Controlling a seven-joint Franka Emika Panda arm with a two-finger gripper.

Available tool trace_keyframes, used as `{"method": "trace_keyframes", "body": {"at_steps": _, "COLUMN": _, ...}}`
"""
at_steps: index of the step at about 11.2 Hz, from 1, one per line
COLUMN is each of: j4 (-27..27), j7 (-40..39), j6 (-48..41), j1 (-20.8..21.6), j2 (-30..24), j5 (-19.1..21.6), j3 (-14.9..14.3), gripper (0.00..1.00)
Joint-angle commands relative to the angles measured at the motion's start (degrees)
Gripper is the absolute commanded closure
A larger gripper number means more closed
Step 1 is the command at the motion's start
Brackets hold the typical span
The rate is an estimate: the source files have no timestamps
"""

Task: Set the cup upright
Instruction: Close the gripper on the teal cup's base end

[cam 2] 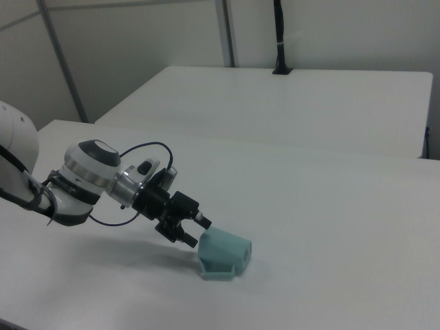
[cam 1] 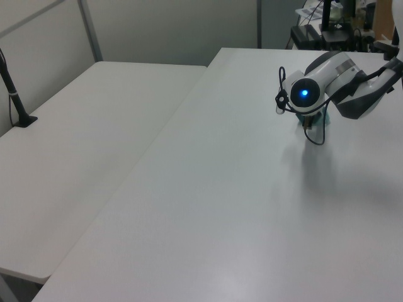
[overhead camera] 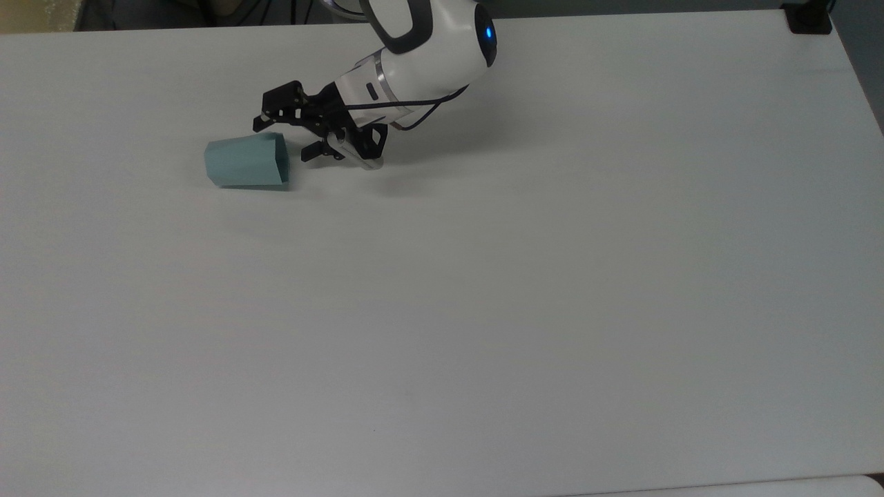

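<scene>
Cup on side, open hand beside

Pale teal faceted cup on side on white table, mouth toward top view's right.

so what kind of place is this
Probably a robotics lab or test room: plain white tables pushed together, a robot arm on one, its tool by a single tipped cup, and partition walls behind.
</scene>
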Motion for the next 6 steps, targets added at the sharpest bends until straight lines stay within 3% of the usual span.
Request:
{"method": "trace_keyframes", "body": {"at_steps": 1, "j4": -0.2, "j7": 2.3, "j6": 2.9, "j1": -2.5, "j2": 0.2, "j5": -3.1, "j3": -0.1, "gripper": 0.03}}
{"method": "trace_keyframes", "body": {"at_steps": 2, "j4": -0.2, "j7": 2.3, "j6": 3.0, "j1": -3.0, "j2": 0.2, "j5": -3.6, "j3": -0.1, "gripper": 0.07}}
{"method": "trace_keyframes", "body": {"at_steps": 6, "j4": -0.3, "j7": 2.3, "j6": 3.1, "j1": -3.8, "j2": 0.6, "j5": -4.5, "j3": -0.1, "gripper": 0.44}}
